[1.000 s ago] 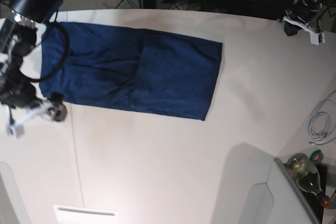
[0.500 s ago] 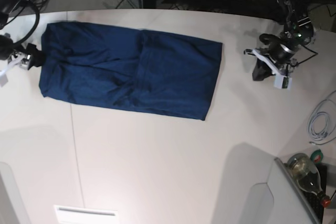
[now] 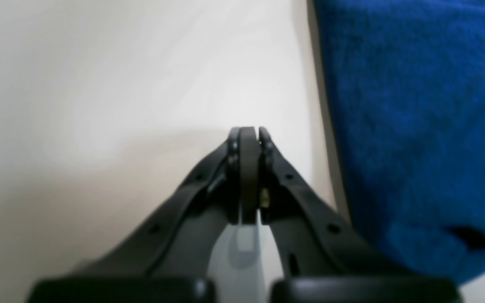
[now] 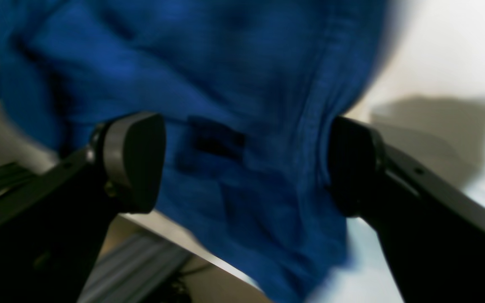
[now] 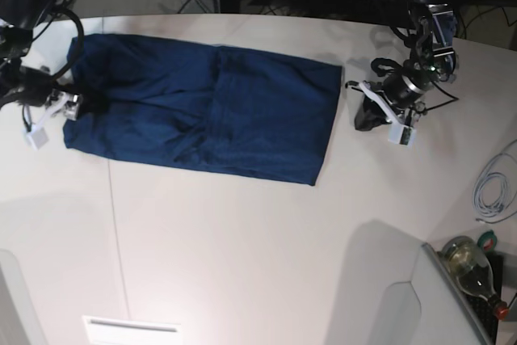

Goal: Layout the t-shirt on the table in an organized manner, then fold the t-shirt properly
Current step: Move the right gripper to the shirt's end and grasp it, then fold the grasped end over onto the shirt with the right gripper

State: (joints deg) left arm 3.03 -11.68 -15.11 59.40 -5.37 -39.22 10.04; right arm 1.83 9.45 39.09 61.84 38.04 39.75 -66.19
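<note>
The shirt (image 5: 202, 115) lies flat on the table (image 5: 242, 240) as a long folded band in the far half of the top, at about 11 o'clock from the table's middle in the base view. Its long axis runs from 9 o'clock to 3 o'clock, dipping slightly toward the 3 o'clock end; a vertical fold line crosses it near mid-length.

Surroundings: a thin seam (image 5: 118, 240) in the tabletop runs from the shirt's near edge toward 6 o'clock. A coiled white cable (image 5: 493, 191) lies at 3 o'clock near the table's rim, well apart from the shirt, and a glass bottle (image 5: 472, 268) rests at 4 o'clock beyond it. Nothing lies on the shirt or between it and either claw.

Left claw (image 5: 367, 115): stands on bare table just beside the shirt's 3 o'clock edge, apart from the cloth; in the left wrist view the left claw (image 3: 247, 134) is clenched on nothing, with the shirt (image 3: 415, 126) at its 2 o'clock.

Right claw (image 5: 69, 107): sits at the shirt's 9 o'clock end; in the right wrist view the right claw (image 4: 246, 164) is spread wide, the shirt (image 4: 225, 84) filling the gap between the fingers (image 4: 135, 160), not gripped.
</note>
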